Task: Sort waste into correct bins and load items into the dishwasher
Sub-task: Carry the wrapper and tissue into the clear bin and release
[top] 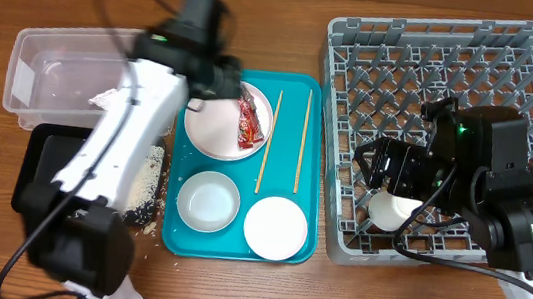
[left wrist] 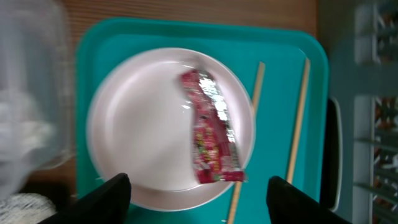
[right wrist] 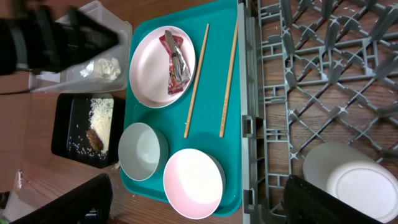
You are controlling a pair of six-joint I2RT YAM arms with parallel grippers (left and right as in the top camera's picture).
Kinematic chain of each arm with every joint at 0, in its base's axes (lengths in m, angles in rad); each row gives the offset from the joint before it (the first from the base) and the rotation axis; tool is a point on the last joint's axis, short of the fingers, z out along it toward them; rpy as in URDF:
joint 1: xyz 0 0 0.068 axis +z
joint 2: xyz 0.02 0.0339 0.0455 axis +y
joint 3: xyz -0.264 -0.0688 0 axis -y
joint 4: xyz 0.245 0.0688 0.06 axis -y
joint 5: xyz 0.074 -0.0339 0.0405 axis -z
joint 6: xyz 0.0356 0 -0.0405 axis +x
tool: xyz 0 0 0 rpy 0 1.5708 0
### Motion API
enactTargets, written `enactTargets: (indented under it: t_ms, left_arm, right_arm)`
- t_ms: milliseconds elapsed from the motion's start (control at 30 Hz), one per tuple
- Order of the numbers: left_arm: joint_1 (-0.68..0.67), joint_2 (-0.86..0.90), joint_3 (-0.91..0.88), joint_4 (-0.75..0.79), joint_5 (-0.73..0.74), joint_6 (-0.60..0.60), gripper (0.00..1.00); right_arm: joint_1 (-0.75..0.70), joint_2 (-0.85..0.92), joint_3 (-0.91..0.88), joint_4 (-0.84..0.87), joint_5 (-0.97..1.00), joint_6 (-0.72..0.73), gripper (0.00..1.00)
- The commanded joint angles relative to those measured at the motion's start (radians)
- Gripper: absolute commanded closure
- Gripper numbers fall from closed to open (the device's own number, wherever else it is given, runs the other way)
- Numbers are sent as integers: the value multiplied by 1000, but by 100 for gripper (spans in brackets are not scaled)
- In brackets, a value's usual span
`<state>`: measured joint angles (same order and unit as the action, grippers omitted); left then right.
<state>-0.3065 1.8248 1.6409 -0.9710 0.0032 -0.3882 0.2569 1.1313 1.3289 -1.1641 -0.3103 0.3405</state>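
A red-and-silver wrapper (left wrist: 208, 127) lies on the round white plate (left wrist: 143, 124) at the back of the teal tray. My left gripper (left wrist: 199, 182) is open and empty well above the plate's far rim; it also shows in the overhead view (top: 216, 78). Two chopsticks (top: 268, 142) (top: 303, 139) lie right of the plate. A white bowl (top: 208, 201) and a pale pink bowl (top: 276, 228) sit at the tray's front. My right gripper (right wrist: 199, 183) is open and empty over the grey dish rack's (top: 458, 61) left edge, beside a white cup (right wrist: 354, 180) in the rack.
The clear tub (top: 45, 64) at the left holds white tissue (right wrist: 106, 67). The black tray (right wrist: 65, 124) in front of it holds rice (right wrist: 99, 115) and a brown lump (right wrist: 94, 138). The teal tray (top: 298, 93) lies between the bins and the rack.
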Motion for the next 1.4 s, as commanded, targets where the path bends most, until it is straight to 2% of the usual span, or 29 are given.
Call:
enactTargets:
  t_ms: [0, 100, 233, 333, 433, 467, 667, 800, 967, 1167, 1200, 1267, 1300, 1367]
  left_arm:
    - [-86, 125, -5, 36, -92, 14, 25]
    - [-114, 207, -5, 79, -92, -5, 26]
    - [-112, 283, -5, 93, -86, -82, 41]
    - [-107, 304, -5, 92, -51, -91, 59]
    - [-107, 303, -3, 87, -16, -90, 90]
    - [-106, 301, 2, 77, 0, -90, 96]
    - [-92, 238, 103, -71, 15, -76, 96]
    - [-32, 138, 192, -174, -66, -69, 96]
    - [121, 28, 212, -223, -159, -107, 96]
    - [297, 69, 195, -214, -169, -105, 96]
    - [318, 81, 195, -204, -167, -105, 89]
    - [354, 98, 195, -187, -111, -71, 43]
    - [365, 98, 195, -187, -61, -35, 38]
    - [385, 89, 207, -200, 34, 55, 36]
  right_arm:
    - [4, -7, 20, -2, -5, -1, 10]
    - [4, -7, 20, -5, -5, -1, 10]
    - [4, -7, 19, -10, -5, -1, 10]
    - [4, -7, 19, -13, -5, -1, 10]
    - [4, -7, 19, -12, -5, -1, 10]
    - [4, -7, 19, -11, -5, -1, 10]
    - [4, -7, 19, -21, -5, -1, 10]
    - [4, -7, 19, -21, -5, -1, 10]
    - [4, -7, 19, -19, -5, -1, 10]
    - [4, -7, 19, -19, -5, -1, 10]
    - [4, -7, 19, -19, -5, 0, 10]
    - [4, -7, 19, -20, -5, -1, 10]
    - [4, -7, 19, -21, -5, -1, 10]
    - [4, -7, 19, -24, -5, -1, 10]
